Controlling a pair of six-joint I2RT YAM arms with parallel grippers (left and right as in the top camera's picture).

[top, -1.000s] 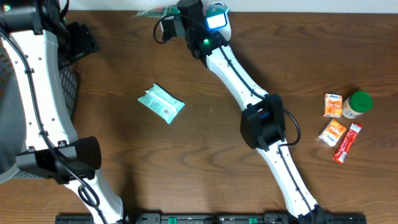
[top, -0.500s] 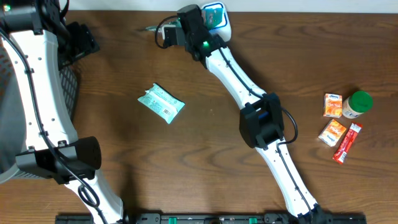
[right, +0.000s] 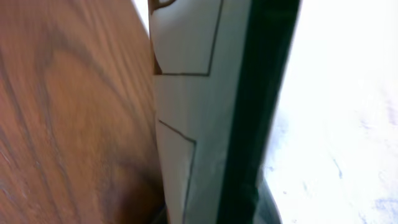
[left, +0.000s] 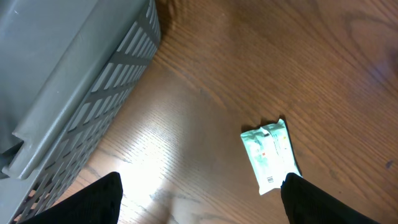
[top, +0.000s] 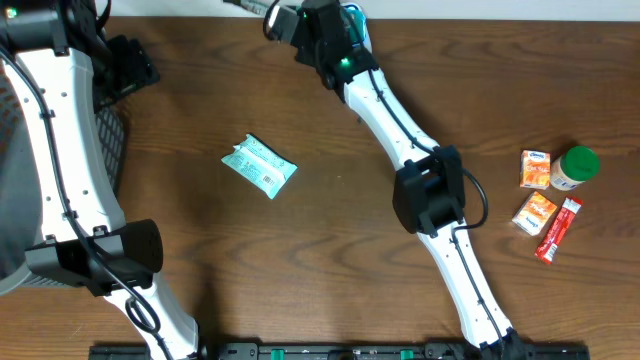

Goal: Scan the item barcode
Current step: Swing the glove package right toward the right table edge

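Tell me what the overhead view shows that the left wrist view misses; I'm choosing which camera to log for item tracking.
Only overhead: the right arm stretched to the table's far edge, and the cluster at the right: orange boxes, a green-lidded jar and a red stick pack. Only left wrist: the left gripper with its fingertips wide apart. Both: the teal packet, the grey basket and the wooden table.

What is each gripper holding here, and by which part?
The right gripper is shut on a flat white-and-green packet; which part cannot be told. The left gripper is open, holding nothing.
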